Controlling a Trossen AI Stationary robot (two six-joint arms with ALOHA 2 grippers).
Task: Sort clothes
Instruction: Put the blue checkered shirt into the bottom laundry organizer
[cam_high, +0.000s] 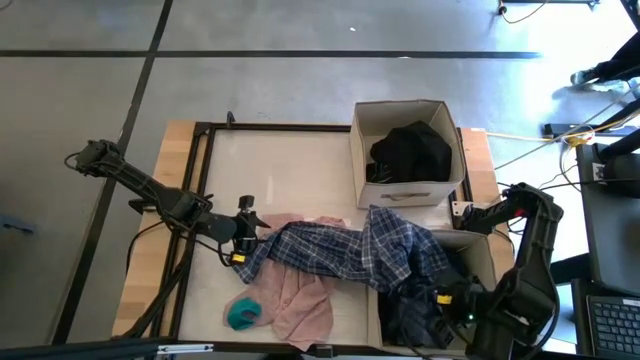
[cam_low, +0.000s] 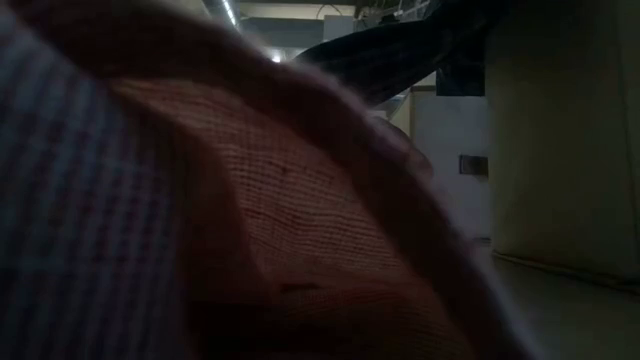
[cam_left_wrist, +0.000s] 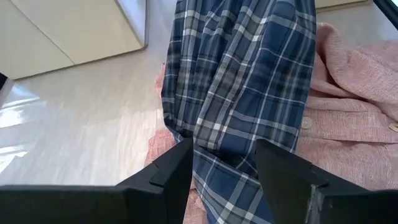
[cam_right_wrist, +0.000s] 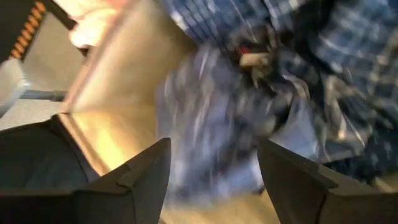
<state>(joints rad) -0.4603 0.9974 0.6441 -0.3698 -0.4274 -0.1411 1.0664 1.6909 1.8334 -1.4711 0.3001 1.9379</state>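
A blue-white plaid shirt (cam_high: 350, 250) stretches from beneath my left gripper (cam_high: 245, 240) across the table into the near cardboard box (cam_high: 478, 246), where dark and grey-blue clothes (cam_high: 415, 315) lie. My left gripper (cam_left_wrist: 227, 177) is part open over the shirt's left end. A pink garment (cam_high: 300, 300) lies spread under the plaid shirt, with a small teal piece (cam_high: 243, 313) beside it. A black garment (cam_high: 412, 150) sits in the far box (cam_high: 400, 108). My right gripper (cam_right_wrist: 214, 174) hangs open above the near box's clothes (cam_right_wrist: 224, 118), with nothing between its fingers. My left gripper holds nothing; the plaid shirt's left end (cam_left_wrist: 230, 155) lies beneath its two fingers, in several folds. The fingers come from the table's left, slanting downward. From beneath them the shirt runs away over the pink garment (cam_left_wrist: 354, 112) toward the boxes.
The two cardboard boxes stand along the table's right side. Bare white tabletop (cam_high: 280, 170) lies at the far left. In the low view, pink cloth (cam_low: 300, 230) close to the camera covers most of the picture. My right arm (cam_high: 530, 230) bends over the near box.
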